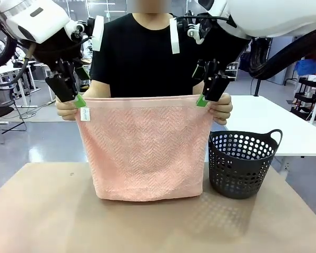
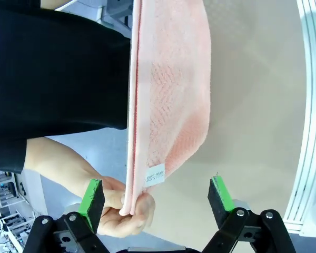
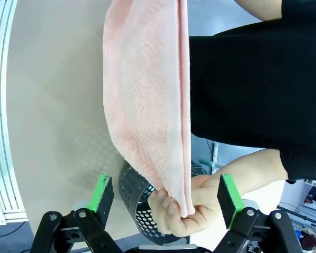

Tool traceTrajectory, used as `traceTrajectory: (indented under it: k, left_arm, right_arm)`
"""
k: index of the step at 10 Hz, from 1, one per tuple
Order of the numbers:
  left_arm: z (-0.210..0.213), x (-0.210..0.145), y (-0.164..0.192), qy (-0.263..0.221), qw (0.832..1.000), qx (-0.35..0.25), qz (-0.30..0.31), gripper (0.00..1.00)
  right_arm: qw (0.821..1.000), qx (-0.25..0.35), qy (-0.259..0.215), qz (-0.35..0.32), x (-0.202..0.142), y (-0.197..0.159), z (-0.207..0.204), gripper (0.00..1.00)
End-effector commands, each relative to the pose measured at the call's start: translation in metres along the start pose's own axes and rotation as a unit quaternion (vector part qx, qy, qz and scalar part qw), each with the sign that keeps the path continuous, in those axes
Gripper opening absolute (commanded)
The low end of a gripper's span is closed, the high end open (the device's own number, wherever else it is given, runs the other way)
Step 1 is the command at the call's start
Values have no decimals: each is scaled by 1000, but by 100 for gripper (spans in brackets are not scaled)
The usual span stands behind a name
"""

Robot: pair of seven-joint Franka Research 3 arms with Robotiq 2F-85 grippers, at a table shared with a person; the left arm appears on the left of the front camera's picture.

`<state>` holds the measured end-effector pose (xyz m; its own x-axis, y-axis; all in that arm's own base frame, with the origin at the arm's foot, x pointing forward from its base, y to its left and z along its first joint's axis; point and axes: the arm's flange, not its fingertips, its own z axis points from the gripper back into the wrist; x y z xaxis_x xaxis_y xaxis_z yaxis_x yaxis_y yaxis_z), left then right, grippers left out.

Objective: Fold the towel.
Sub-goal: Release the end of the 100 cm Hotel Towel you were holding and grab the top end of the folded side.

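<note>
In front, a person [image 1: 142, 58] holds the pink towel [image 1: 145, 147] up beside a dark basket [image 1: 238, 163]. Wrist views show the left gripper [image 2: 155, 195] and right gripper [image 3: 166, 195] spread wide around the hands [image 2: 121, 208].

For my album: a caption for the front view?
A person holds a pink towel by its top corners beside a dark basket, the robot's left hand and right hand open alongside.
</note>
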<state>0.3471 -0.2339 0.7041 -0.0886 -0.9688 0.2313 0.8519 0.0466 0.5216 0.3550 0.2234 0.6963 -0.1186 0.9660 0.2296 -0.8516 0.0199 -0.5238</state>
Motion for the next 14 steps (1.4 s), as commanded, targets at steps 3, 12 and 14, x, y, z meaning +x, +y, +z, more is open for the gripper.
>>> traceTrajectory:
  k: [3,12,14]
  left_arm:
    - [-11,-4,5,-17,1000,-6,-12,100]
    - [-68,12,62,47,995,-84,14,100]
    - [-84,2,65,59,993,-101,30,100]
  right_arm:
    - [1000,3,-19,-4,-6,-7,-7,100]
    - [998,51,30,-24,0,-64,-55,100]
    - [996,74,43,-39,-9,-70,-74,100]
